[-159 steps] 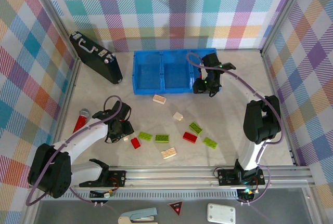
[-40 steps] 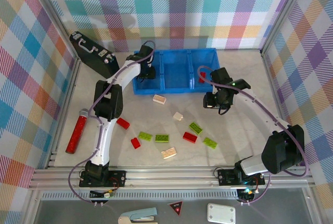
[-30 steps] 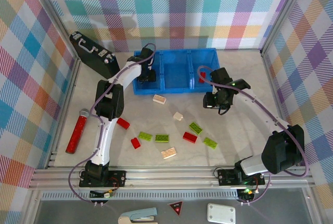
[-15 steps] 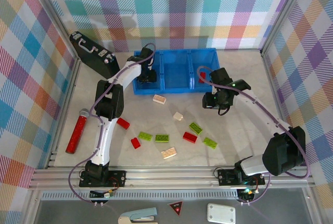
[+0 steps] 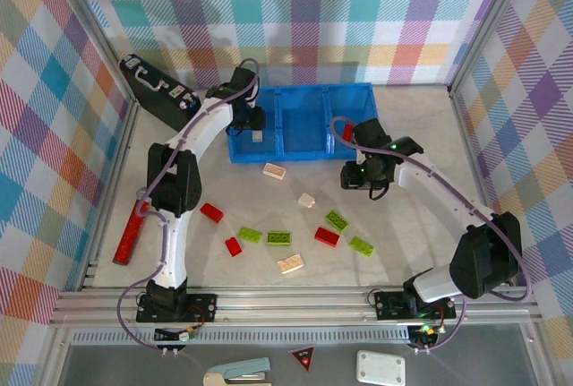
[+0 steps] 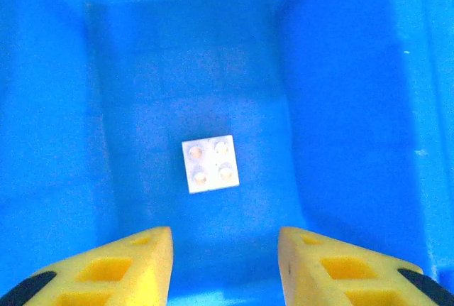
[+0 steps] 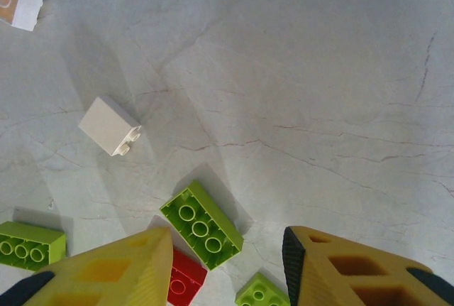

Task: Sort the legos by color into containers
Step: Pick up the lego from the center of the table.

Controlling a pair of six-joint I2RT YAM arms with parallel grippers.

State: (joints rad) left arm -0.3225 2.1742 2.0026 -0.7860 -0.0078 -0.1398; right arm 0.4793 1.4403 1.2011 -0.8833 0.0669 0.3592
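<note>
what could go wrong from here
The right hand hovers open over a lime green studded brick lying close beside a red studded brick; closing there may nudge or catch both. The left hand sits open above the cream-white square brick in a compartment of the blue plastic bin; pulling away could clip its wall.

I find no legible text, brand, number or label in any of my views. One possible sign: a small dark triangular plate with a red mark (image 5: 304, 359), at 6 o'clock in the overhead view, its mark too small to read. The stud tops of the cream-white square plastic brick (image 6: 209, 164) are too blurred to read.
</note>
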